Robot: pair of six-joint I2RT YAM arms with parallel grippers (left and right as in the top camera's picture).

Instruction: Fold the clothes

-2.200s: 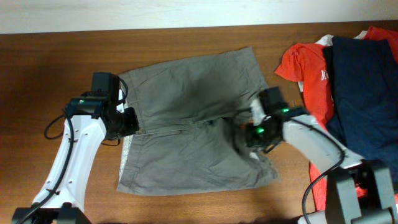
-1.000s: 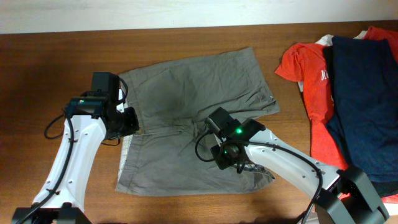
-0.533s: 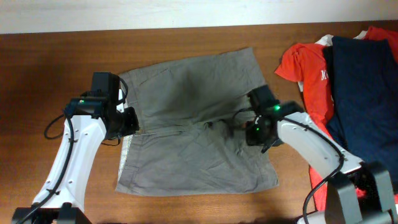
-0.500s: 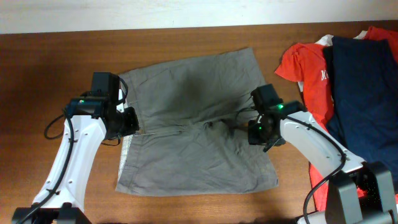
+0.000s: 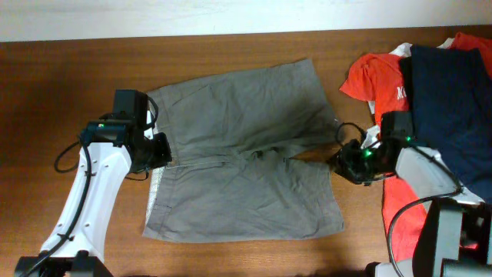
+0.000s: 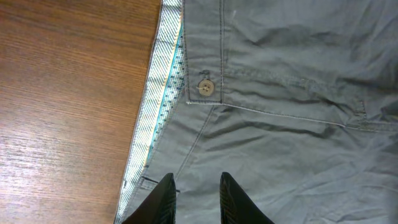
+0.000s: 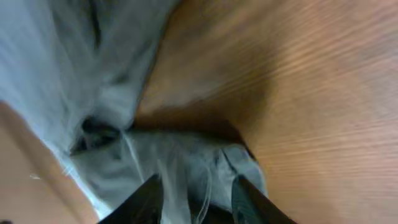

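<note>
Overhead: right claw (image 5: pixel 344 161) farther right, at edge of shorts (image 5: pixel 238 131)

White arm links (image 5: pixel 88 192), black joints (image 5: pixel 131 104), black cables (image 5: pixel 68 156), green lights (image 5: pixel 367 153), dark jaws

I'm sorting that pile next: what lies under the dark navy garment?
The orange-red T-shirt shows beneath the navy garment, with a white sliver at its top edge. Anything further underneath is covered.
</note>
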